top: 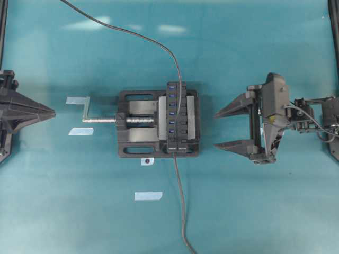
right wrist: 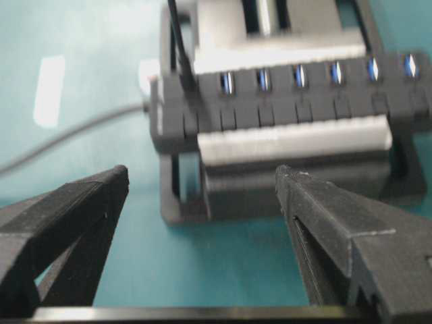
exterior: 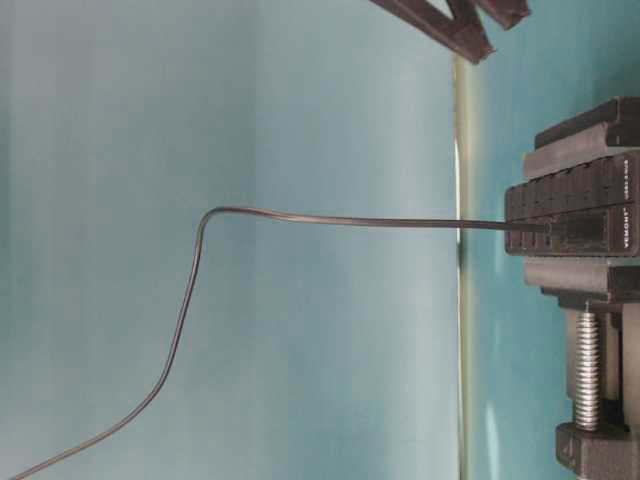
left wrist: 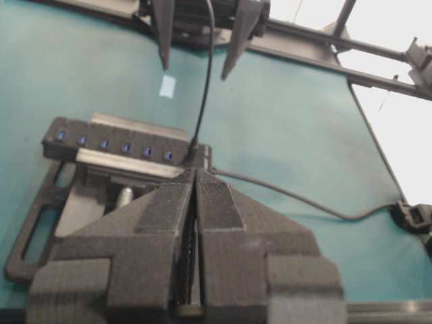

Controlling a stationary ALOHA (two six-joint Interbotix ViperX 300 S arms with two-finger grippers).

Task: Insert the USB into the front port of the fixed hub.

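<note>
Right gripper first: its two fingers stand spread wide at centre right of the overhead view, tips aimed toward the middle, nothing between them. Left gripper sits at the far left edge, fingers pressed together to one point (the left wrist view shows the pads meeting with only a thin seam), gripping nothing.

Between the two, at frame centre, the fixed hub runs top to bottom, clamped in the black vise, its row of blue ports showing. The silver screw and crank stick out toward the left.

The USB is seated in the port at the left end of the row in the right wrist view, its thin cable rising out of the top of frame. Another lead leaves the hub's lower end toward the bottom edge overhead. Pale tape strips dot the teal table.
</note>
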